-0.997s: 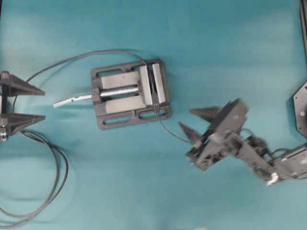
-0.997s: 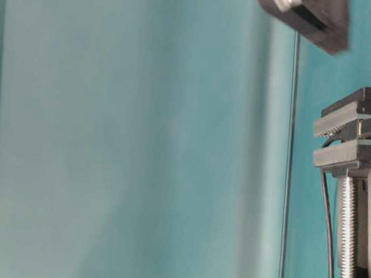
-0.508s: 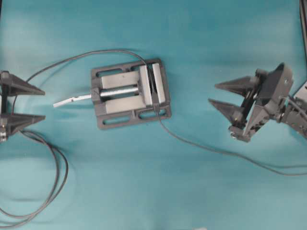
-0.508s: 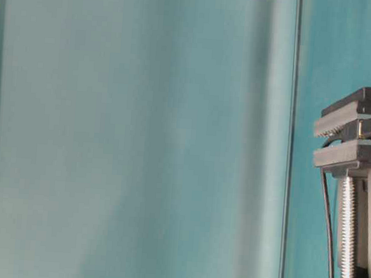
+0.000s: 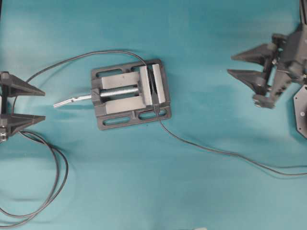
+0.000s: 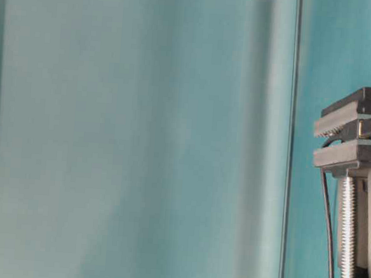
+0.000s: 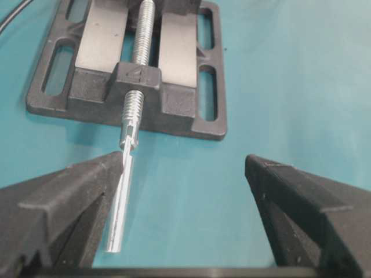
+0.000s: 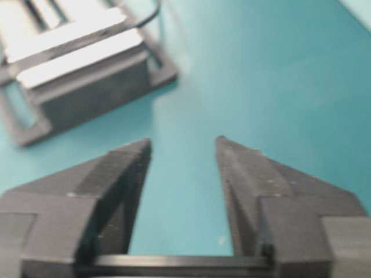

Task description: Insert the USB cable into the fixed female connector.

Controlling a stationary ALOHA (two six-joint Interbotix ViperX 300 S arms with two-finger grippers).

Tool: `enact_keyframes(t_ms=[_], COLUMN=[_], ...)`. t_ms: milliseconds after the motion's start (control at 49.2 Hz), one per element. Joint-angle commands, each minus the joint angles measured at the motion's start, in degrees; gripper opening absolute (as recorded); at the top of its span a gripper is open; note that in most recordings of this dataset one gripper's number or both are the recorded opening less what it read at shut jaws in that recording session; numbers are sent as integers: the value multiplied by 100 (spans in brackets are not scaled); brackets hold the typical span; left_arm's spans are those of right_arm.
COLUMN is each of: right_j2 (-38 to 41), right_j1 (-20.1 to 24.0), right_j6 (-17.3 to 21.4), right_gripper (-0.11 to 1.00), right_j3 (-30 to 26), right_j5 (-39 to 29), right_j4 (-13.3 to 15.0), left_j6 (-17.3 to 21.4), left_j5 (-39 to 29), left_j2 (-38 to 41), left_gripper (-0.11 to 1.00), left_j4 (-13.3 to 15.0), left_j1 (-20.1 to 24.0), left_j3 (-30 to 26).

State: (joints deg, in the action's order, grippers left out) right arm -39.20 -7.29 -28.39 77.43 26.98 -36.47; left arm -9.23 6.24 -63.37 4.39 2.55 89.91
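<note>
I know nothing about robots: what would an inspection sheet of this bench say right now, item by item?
Surface: teal mat, no spills seen.
Job's things: USB cable runs from the right edge to the vise; its plug sits between the vise jaws, where the connector is clamped. Whether it is fully seated cannot be told.
Clutter: nothing seen.
Grippers: left gripper open, empty, facing the vise handle. Right gripper open, empty, far from the vise, top right.
Cables: the connector's cable arcs left from the vise and loops at lower left.
Surroundings: dark fixture at right edge.
</note>
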Motion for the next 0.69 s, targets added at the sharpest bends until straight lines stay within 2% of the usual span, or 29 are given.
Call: enact_keyframes(t_ms=[0,142,203,285,427,671], right_j2=[-369,-1081,-1354,-1600,-1793,-1793], right_j1=[35,220,299,334,334,325], right_j6=[229,650,703,650,360,255], right_gripper=[42,37,37,36,36,38], right_j3=[176,615,729,817,844,817], right_j5=[0,-35,-141,-343,-527,-800], right_j4=[88,97,114,167,466,536], left_j6=[-62,-62,-62,-62,-62,-53], left_j5=[44,44,44,53,53,53], left_j2=[26,26,26,26,26,26], left_gripper=[100,100,100,100,100,100], left_j4=[9,9,18,18,18,18], left_j1=[9,9,9,9,9,9], left_j3=[-62,-62,-62,-62,-62,-62])
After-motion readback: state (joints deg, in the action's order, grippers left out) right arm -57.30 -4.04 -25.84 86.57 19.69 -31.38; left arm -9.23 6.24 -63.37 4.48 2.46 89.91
